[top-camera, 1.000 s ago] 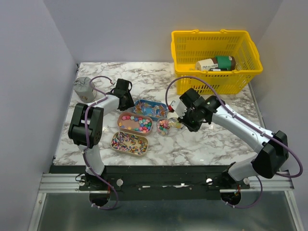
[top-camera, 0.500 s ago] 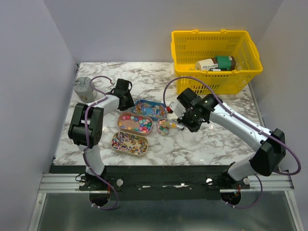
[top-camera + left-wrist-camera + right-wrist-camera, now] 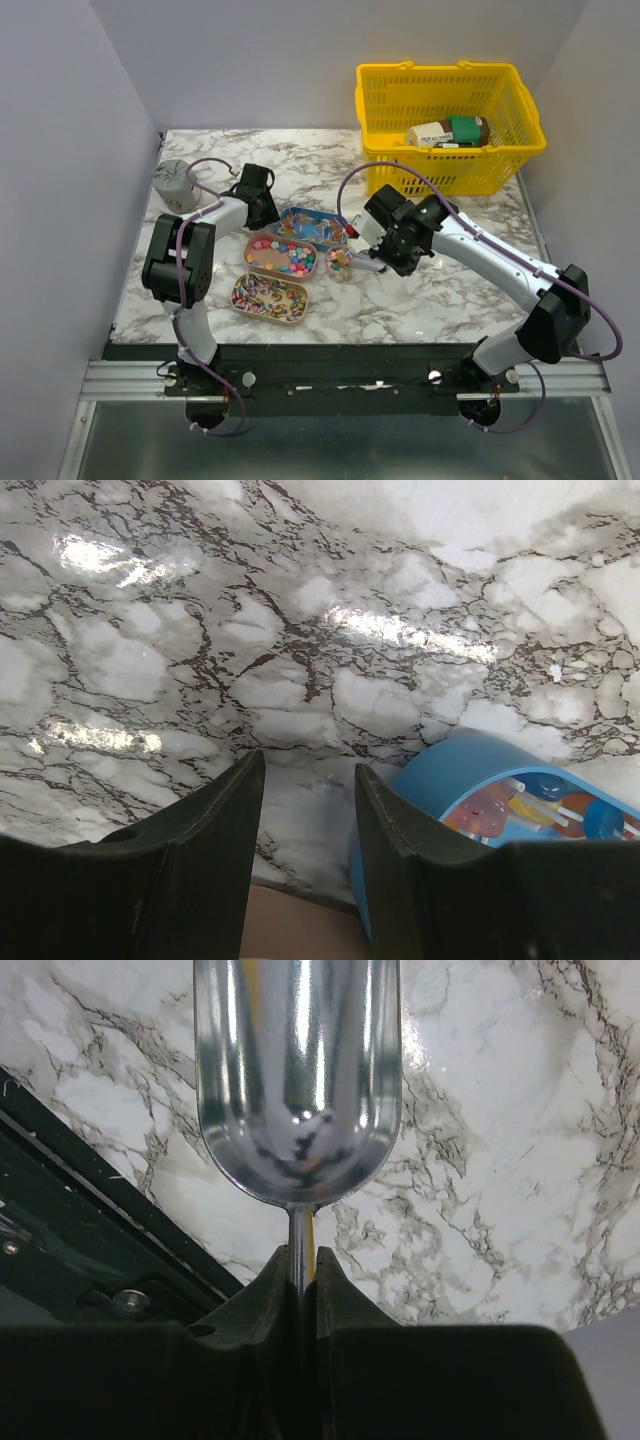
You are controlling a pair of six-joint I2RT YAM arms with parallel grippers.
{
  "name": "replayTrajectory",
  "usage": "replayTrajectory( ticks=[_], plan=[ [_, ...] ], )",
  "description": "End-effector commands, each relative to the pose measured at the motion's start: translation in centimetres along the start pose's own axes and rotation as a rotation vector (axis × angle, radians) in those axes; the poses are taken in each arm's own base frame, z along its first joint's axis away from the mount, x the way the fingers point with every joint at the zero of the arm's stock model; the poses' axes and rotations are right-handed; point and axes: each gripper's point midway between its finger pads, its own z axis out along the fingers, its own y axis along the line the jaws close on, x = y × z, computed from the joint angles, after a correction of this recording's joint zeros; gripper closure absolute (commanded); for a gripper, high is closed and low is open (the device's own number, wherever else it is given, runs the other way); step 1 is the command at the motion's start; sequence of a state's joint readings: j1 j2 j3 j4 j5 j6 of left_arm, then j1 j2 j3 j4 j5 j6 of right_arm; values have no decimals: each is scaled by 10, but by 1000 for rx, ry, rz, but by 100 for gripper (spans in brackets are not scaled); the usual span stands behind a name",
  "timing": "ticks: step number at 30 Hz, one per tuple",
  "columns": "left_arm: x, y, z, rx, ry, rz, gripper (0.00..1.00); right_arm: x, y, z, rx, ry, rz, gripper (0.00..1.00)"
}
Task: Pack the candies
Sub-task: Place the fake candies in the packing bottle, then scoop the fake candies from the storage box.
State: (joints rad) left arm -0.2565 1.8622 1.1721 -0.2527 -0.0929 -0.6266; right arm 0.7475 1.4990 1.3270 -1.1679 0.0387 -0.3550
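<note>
Scooping is the step in hand: the right tool (image 3: 302,1256) is clenched on the thin handle of the silver scoop (image 3: 298,1080), whose bowl looks empty, though reflections make that uncertain. The candies (image 3: 283,257) lie in trays on the tabletop (image 3: 440,300) at its 9 o'clock, beside a small round jar (image 3: 340,265). Next the bowl must dip into a tray and come up level. The left tool (image 3: 305,775) hangs parted, gripping nothing, by the blue tray (image 3: 440,790). Since a second ago the right arm has slid toward 9 o'clock; the left has not moved.

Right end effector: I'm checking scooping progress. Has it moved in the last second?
Yes. The right end effector, holding the scoop, shifted left, away from the yellow basket.
</note>
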Motion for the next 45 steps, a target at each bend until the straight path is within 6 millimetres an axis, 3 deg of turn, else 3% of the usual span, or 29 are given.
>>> replayTrajectory(
  ticks=[1,9,15,22,27,37,45],
  plan=[
    [4,-2,-7,1,13,-5,48,-4,-7,-14,45,-9,6,99],
    [4,1,-7,-16,11,-25,45,-24,-33,-31,169,-54,33,99],
    [0,4,-10,-35,-2,-22,43,-51,-53,-27,241,-100,18,99],
    [-9,4,-16,-46,-29,-10,40,-93,-67,-9,249,-122,0,99],
    [-13,3,-19,-49,-33,-3,40,-119,-76,14,239,-98,1,99],
    [-12,-6,-20,-6,-6,7,40,-127,-71,62,150,28,-22,99],
    [0,-10,-10,13,51,-6,41,-135,-65,81,93,16,-131,99]
  ],
)
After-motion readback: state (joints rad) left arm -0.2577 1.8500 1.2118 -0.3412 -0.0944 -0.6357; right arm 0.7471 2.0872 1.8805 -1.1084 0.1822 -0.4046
